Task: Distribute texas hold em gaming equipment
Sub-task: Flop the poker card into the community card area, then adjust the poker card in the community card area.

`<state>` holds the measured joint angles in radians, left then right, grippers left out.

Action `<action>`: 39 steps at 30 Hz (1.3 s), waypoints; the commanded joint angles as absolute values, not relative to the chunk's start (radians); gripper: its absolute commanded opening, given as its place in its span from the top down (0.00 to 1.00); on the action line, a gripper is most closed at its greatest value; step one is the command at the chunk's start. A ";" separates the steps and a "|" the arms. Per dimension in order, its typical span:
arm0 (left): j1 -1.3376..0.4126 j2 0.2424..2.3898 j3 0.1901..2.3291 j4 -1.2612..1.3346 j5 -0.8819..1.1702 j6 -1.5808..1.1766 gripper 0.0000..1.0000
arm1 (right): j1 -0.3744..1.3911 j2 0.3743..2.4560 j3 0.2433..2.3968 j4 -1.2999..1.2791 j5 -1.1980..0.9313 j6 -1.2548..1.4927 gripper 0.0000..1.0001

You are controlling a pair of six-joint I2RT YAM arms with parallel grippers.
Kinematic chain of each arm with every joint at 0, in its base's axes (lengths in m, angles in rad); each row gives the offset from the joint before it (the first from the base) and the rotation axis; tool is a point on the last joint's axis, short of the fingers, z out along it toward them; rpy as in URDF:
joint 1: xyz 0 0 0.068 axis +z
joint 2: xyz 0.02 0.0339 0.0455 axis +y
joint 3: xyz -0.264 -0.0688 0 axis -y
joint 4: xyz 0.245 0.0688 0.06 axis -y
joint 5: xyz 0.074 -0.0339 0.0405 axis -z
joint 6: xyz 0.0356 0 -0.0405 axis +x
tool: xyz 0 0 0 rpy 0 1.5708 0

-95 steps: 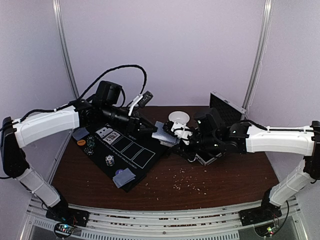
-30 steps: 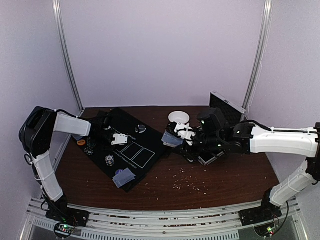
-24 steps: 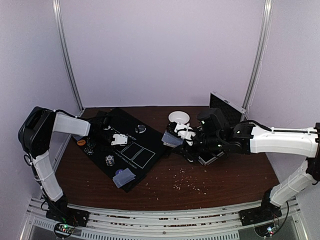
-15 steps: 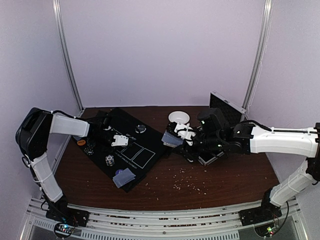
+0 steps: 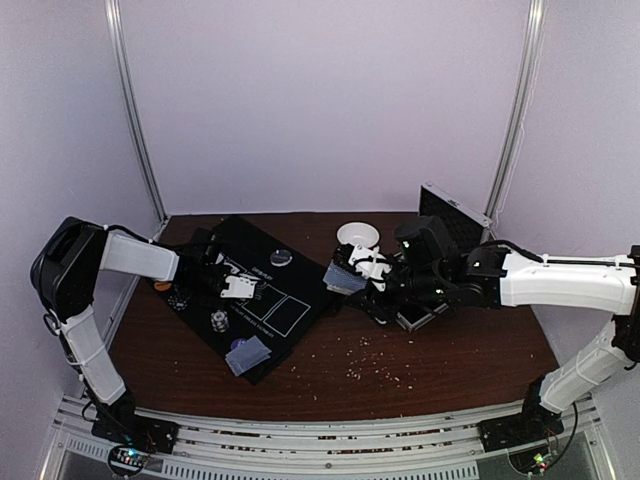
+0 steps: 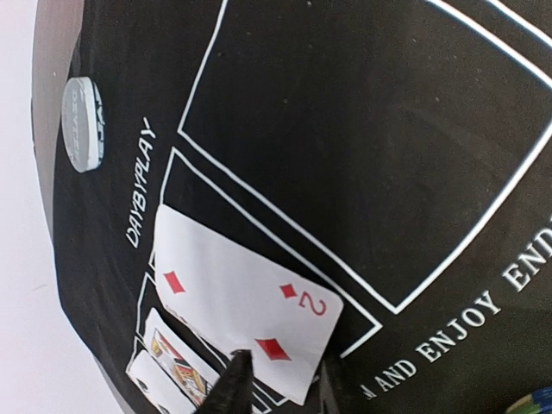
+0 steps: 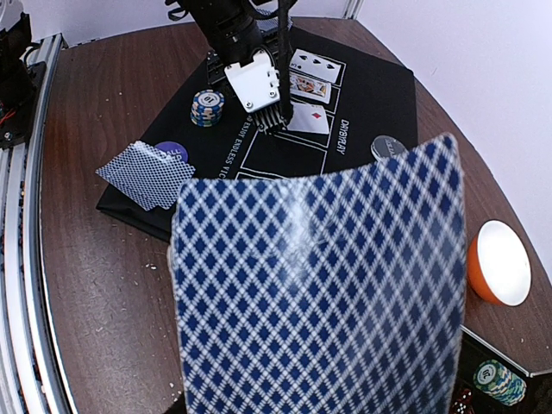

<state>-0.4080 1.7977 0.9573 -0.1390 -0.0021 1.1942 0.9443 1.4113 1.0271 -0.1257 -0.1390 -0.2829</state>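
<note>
Locate the left gripper (image 6: 283, 381) low over the mat (image 6: 388, 129), tips slightly apart at the near edge of the two of diamonds (image 6: 241, 302). Read that card as lying flat and face up inside a white outlined box, next to two other face-up cards (image 6: 177, 362) in the same row: probably a board card placed and released. Find the right gripper (image 5: 368, 268) closed on the deck (image 7: 319, 293), held above the table near the bowl (image 7: 498, 263), backs toward the wrist camera, apparently as the supply for further dealing. Note a chip stack (image 7: 207, 108) on the mat, a grey disc (image 6: 84, 123) by the far edge, and face-down cards (image 7: 142, 172) partly covering a purple disc (image 7: 172, 149) at one corner, likely one player's share. Expect a lift clear of the mat before another card.
</note>
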 commanded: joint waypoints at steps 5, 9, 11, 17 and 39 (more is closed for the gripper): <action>-0.408 1.760 0.956 -0.156 -0.057 1.193 0.62 | 0.940 1.388 1.015 -0.120 -0.117 -0.280 0.61; -0.420 1.705 0.990 -0.230 -0.050 1.188 0.59 | 0.939 1.390 1.016 -0.120 -0.112 -0.281 0.61; -0.421 1.677 1.002 -0.265 -0.048 1.182 0.58 | 0.939 1.391 1.016 -0.120 -0.112 -0.281 0.61; -0.420 1.589 1.073 -0.213 -0.008 0.993 0.47 | 0.939 1.393 1.018 -0.121 -0.116 -0.282 0.61; -0.463 1.884 1.232 -0.304 0.032 -0.164 0.16 | 0.940 1.397 1.012 -0.117 -0.123 -0.270 0.61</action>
<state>-0.4335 1.8568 1.2217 -0.3389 0.0467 -0.0834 0.9424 1.4113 1.0206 -0.1253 -0.1349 -0.2813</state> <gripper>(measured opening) 0.834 0.390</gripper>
